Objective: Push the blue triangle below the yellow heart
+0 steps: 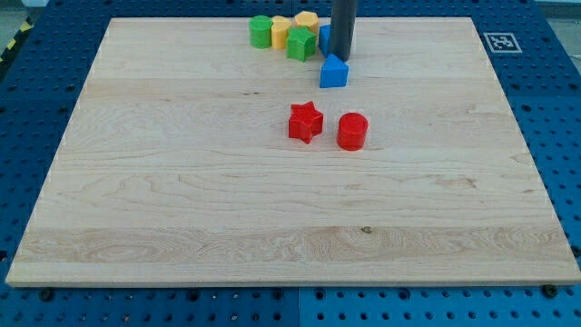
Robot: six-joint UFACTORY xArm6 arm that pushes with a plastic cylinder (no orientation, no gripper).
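Observation:
The blue triangle (pixel 334 72) lies on the wooden board (pixel 182 182) near the view's top, just right of the middle. My tip (pixel 343 59) stands right at its upper edge, touching or nearly touching it. Up and to the left is a tight cluster: a green round block (pixel 260 31), a yellow block (pixel 280 33), a second yellow block (pixel 306 21), a green block (pixel 300 44) and a blue block (pixel 324 38) partly hidden behind the rod. The yellow block beside the green round one is the heart.
A red star (pixel 306 122) and a red cylinder (pixel 352 131) lie side by side below the blue triangle, near the board's middle. The board's top edge runs just above the cluster. A blue pegboard surrounds the board.

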